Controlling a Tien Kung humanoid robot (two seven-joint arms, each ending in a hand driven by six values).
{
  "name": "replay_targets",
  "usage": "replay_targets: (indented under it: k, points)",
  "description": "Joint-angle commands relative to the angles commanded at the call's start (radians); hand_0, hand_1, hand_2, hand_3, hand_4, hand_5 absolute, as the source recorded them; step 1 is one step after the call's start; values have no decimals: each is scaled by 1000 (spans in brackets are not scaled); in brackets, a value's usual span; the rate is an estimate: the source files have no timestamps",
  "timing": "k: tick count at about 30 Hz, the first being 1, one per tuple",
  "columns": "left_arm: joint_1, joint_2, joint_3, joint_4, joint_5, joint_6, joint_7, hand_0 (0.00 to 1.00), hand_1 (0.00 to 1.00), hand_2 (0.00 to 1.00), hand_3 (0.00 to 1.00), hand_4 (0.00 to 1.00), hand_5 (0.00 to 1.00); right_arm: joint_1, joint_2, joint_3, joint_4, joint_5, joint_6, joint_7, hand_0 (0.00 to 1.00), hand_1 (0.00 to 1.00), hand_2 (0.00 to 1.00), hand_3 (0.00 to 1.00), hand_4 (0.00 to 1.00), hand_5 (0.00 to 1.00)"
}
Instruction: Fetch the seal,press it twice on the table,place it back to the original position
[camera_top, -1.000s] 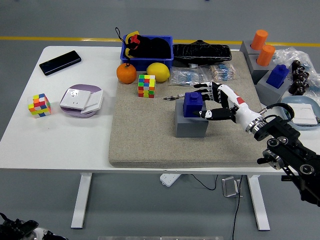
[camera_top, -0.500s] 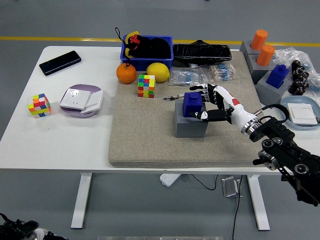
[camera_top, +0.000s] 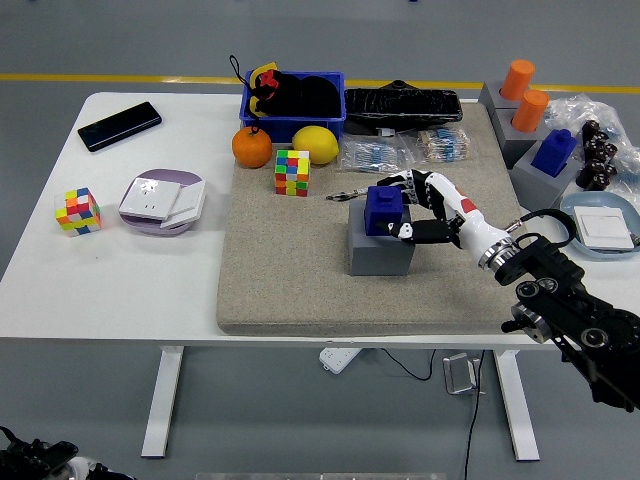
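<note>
The right hand (camera_top: 425, 208) reaches in from the right with fingers curled around the blue seal (camera_top: 384, 209), which sits on its grey block (camera_top: 379, 254) on the felt mat (camera_top: 300, 280). A Rubik's cube (camera_top: 293, 172), lemon (camera_top: 316, 144) and orange (camera_top: 252, 147) lie behind-left, clear of the hand.

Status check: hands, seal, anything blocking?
Right hand closing around blue seal, grasp unconfirmed. Seal on its grey base. Left fingers unseen. Nothing blocking.
</note>
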Motion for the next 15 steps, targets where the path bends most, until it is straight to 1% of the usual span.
replay_targets:
  k: [4, 5, 8, 13, 15]
  points:
    - [0, -1, 1, 0, -1, 0, 0, 720, 691, 683, 749, 675, 268, 2, 2, -4, 3, 4, -14, 13, 534, 405, 408, 422, 663, 2]
    - [0, -1, 0, 0, -1, 0, 0, 720, 691, 683, 749, 676, 267, 3, 2, -3, 5, 4, -17, 16, 482, 360, 370, 352, 637, 2]
    - [-1, 0, 3, 0, -3, 0, 0, 720, 691, 683, 749, 676, 267, 1, -3, 7, 20, 1, -26, 21, 482, 360, 370, 352, 637, 2]
    - [0, 0, -4, 0, 3, 0, 2, 720, 691, 683, 750, 676, 267, 0, -15, 34, 65, -11, -43, 33, 483, 354, 362, 347, 626, 2]
    - [0, 0, -3, 0, 1, 0, 3, 720, 691, 683, 750, 676, 267, -1, -22, 55, 98, -30, -44, 32, 483, 354, 362, 347, 626, 2]
